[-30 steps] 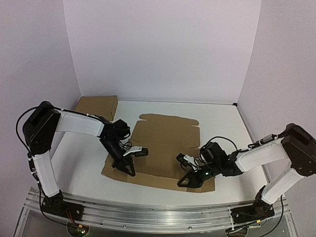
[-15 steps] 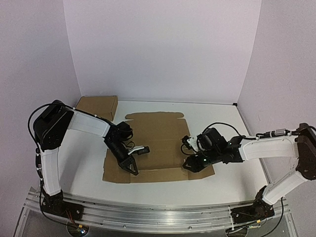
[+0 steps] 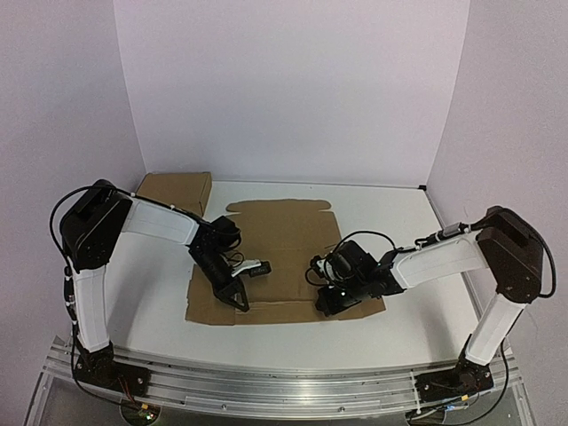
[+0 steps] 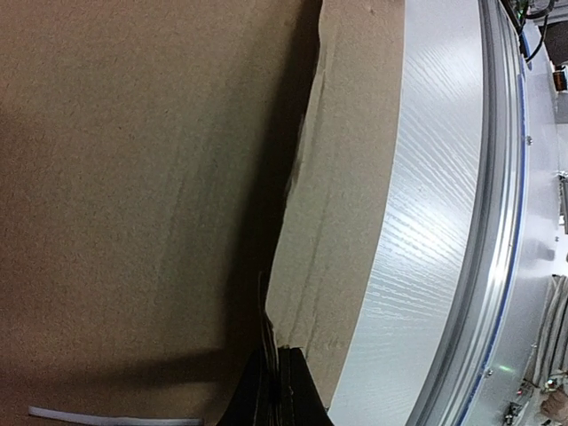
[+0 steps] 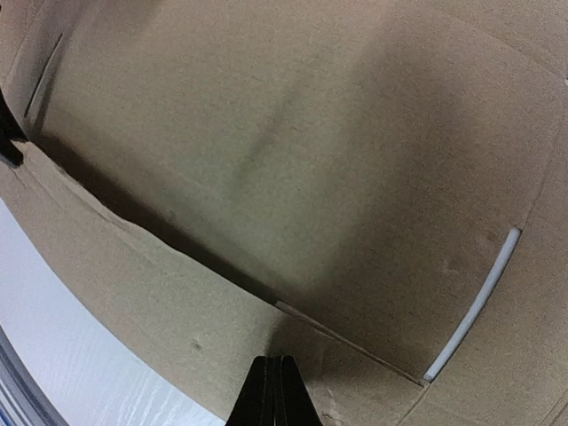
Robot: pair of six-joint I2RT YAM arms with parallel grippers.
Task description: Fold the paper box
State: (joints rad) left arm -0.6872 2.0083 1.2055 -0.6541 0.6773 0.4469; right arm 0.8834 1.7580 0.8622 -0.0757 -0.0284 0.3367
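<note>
Within the last second the far side of the paper box [image 3: 280, 248] has swung toward the left of the worktop [image 3: 399, 231], and the right gripper [image 3: 327, 303] has travelled leftward along the sheet's near flap [image 5: 133, 302]. The sheet lies open, with that flap only slightly raised along its crease, so the folding appears barely begun. The left gripper [image 3: 240, 303] bears on the sheet's near-left part. The left jaws pinch the flap's edge; the right jaws are together with nothing between them. A plain cardboard box [image 3: 173, 191] sits beyond the sheet's far-left corner. No brand, label or writing can be read.
</note>
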